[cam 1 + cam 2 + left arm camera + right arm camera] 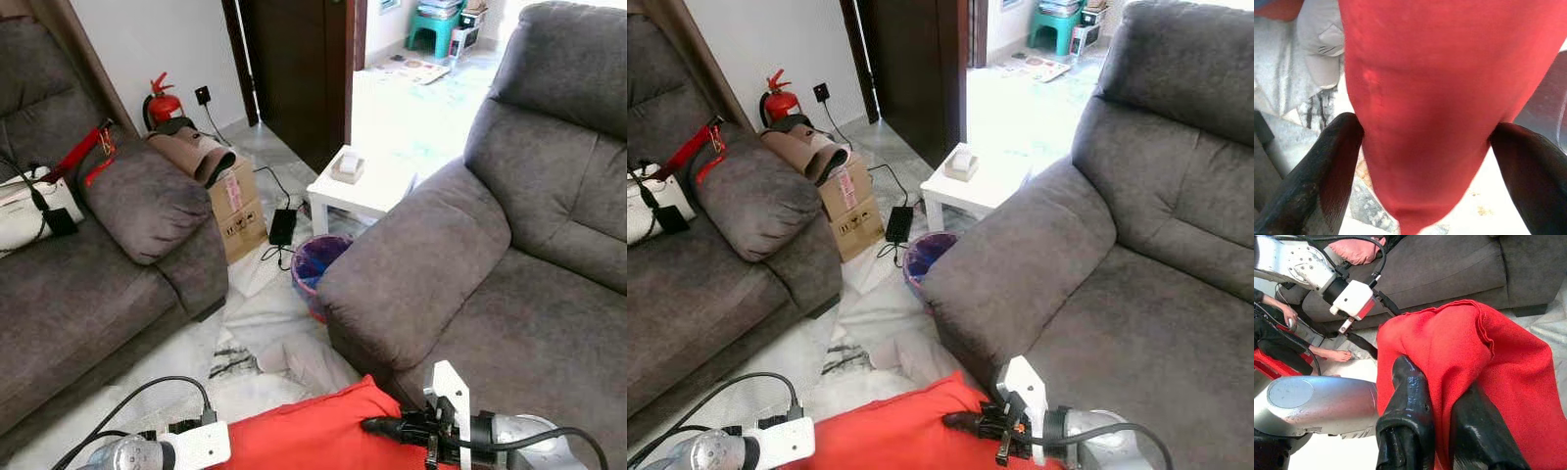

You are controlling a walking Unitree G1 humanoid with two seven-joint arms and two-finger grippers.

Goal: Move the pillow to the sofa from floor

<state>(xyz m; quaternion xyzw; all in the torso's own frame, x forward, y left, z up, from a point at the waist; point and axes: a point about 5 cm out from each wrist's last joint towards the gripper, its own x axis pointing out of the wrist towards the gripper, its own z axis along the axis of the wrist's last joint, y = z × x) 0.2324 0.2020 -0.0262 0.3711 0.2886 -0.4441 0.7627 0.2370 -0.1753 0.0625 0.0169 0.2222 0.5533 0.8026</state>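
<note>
Two grey sofas stand on a pale marble floor, one sofa on the robot's left and the other sofa on its right, with a small white worktop and a purple bin between them, further back. A cardboard box and a fire extinguisher are near the wall.

Close before the robot, the red pillow is held up between the two arms, low in the head views, just beside the armrest of the right sofa. The left claw has its two black fingers on both sides of a narrow end of the pillow, pressing the cloth. The right claw is clenched on a fold of the pillow, with red cloth squeezed between its fingers. A person's hand and bare foot are seen in the right wrist view behind the left arm.
</note>
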